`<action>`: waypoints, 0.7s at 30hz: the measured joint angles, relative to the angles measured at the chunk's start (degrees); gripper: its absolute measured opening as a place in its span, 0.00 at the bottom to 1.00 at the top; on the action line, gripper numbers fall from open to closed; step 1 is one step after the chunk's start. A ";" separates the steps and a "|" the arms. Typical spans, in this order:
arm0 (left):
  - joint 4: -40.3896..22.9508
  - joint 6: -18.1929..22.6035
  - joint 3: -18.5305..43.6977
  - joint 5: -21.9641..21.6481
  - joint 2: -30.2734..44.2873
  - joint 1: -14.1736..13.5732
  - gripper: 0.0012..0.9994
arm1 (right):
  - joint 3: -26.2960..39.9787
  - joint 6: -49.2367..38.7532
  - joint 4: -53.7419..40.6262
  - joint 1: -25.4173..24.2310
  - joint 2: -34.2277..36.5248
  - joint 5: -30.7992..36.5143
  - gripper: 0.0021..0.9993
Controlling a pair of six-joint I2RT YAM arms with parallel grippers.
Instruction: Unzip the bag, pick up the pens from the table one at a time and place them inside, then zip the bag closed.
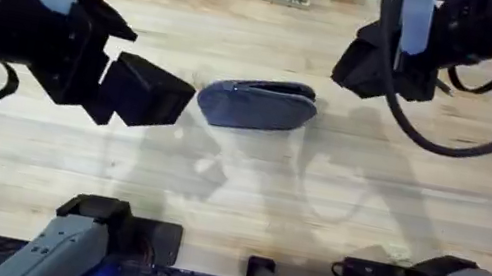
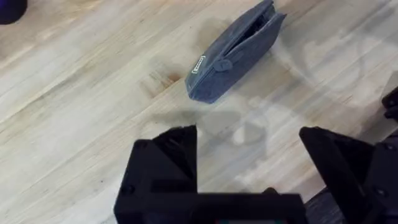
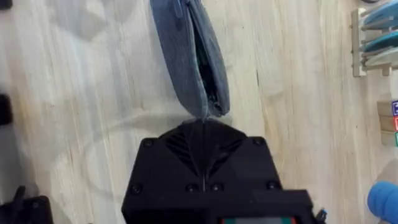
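My right gripper (image 3: 204, 121) has its 2 black fingers pressed together above and just short of the near tip of the oblong blue-grey fabric pouch (image 3: 189, 59), right where the zipper line ends; I am not yet pinching the zipper pull or the fabric beside it, and the tab itself is too small to tell. The zipper gapes along the stretch nearest me, so I take the step in hand to be working the zipper. To do it well I should draw straight along the zipper's length, low and steady, not upward, or the light pouch will slide or lift with me.

My left gripper (image 2: 249, 140) hovers spread wide, near the pouch's other rounded end but apart from it. I would set it down on that end to pin the pouch against the pale plank tabletop (image 1: 247, 189) while I pull.
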 joint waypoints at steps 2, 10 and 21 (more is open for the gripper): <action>0.00 0.00 0.00 0.00 0.00 0.00 1.00 | 0.00 -0.53 0.23 0.00 0.53 0.02 0.03; 0.00 0.00 0.00 0.00 0.00 0.00 1.00 | 0.00 -1.35 1.91 0.00 3.18 0.02 0.03; 0.00 0.00 0.00 0.00 0.00 0.00 1.00 | 0.00 -2.83 3.22 0.00 8.32 0.02 0.03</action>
